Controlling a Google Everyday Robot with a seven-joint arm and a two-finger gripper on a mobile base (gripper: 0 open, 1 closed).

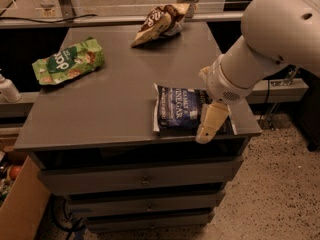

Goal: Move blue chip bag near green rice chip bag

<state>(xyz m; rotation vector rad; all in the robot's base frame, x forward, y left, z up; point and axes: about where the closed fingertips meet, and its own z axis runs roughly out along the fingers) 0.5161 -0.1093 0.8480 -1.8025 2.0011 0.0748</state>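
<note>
Blue bag lies flat, label up, at the front right of the surface, with its near edge right at the front rim. Gripper sits over the bag's right end, pointing down past the front rim. Can't tell if it is touching or just above, but the jaws are wide apart, not clamped on the bag. Arm comes in from the right. Green bag is at the left rear, well apart from the blue one, so the move looks not yet done. Brown bag is at the rear, centre-right, off the straight path. Risks, my read: the bag is flat and crinkly, so a grasp at the sealed end could slip or catch only foil. It sits at the rim, so a nudge could tip it off the front. Dragging could rotate it. Overshooting could shove the green bag off the left edge.
</note>
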